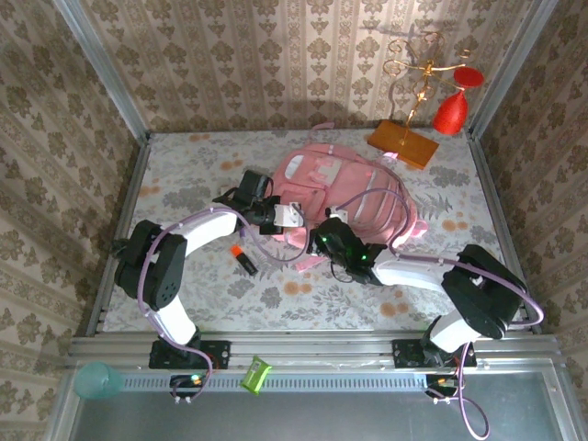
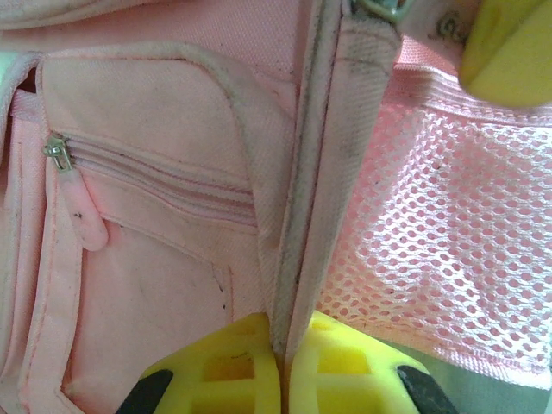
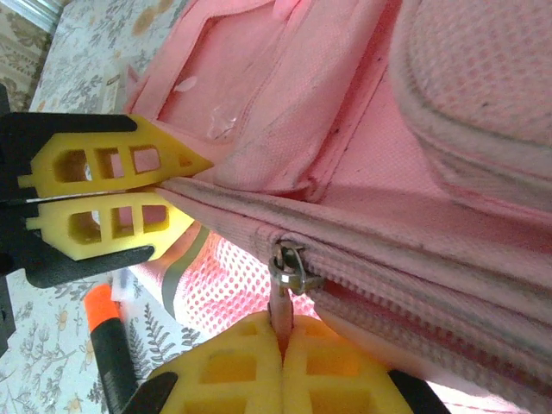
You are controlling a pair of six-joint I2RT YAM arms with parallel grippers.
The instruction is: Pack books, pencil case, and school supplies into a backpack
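Note:
The pink backpack (image 1: 342,186) lies flat in the middle of the table. My left gripper (image 2: 285,345) is shut on a folded seam of the backpack (image 2: 155,285), beside its mesh side pocket (image 2: 431,250). In the top view the left gripper (image 1: 292,216) sits at the bag's near left edge. My right gripper (image 3: 283,326) is shut on the pull tab under the metal zip slider (image 3: 290,267) of the closed main zip; from above the right gripper (image 1: 323,241) is just to the right of the left. One of the school supplies, a black-and-orange pen (image 1: 243,259), lies on the cloth left of the bag. The books and pencil case are out of view.
An orange flat stand base (image 1: 402,143) with a gold wire stand and a red ornament (image 1: 452,112) is at the back right. A green object (image 1: 255,375) and a teal cup (image 1: 98,379) sit on the near rail. Metal frame posts edge the table.

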